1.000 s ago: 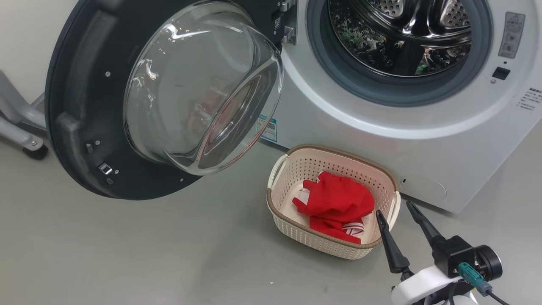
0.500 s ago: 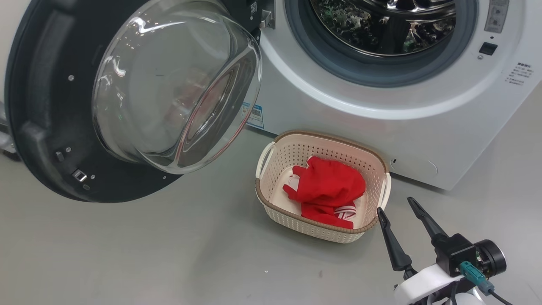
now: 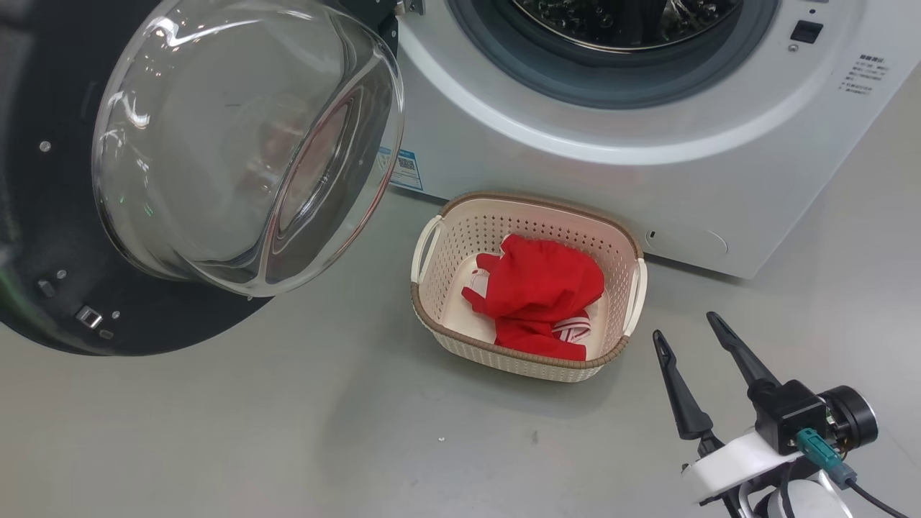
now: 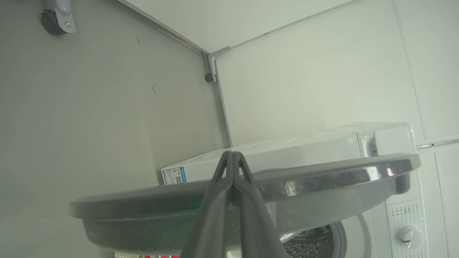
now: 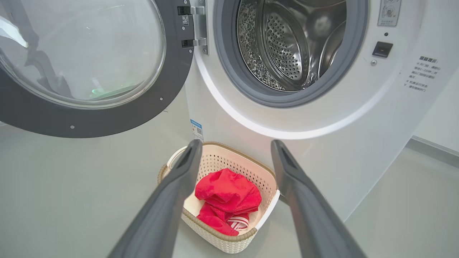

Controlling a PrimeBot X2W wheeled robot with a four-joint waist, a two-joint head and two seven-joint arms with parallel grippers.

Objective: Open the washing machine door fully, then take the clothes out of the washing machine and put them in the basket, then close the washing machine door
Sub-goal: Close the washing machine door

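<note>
Red striped garment [image 3: 536,288] lies in cream perforated plastic basket [image 3: 518,365] just left of the wide-open, empty right gripper [image 3: 685,326]; left gripper [image 4: 232,154], closed and empty, at glossy black round door [image 4: 322,179].

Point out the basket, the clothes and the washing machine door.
the basket [image 3: 504,362], head view, front wall.
the clothes [image 3: 543,284], head view, red fabric's middle.
the washing machine door [image 5: 107,122], right wrist view, black frame.

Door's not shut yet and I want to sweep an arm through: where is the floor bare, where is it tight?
Bare floor in front of the basket, between the door and the right gripper. Tight between basket and washing machine.
</note>
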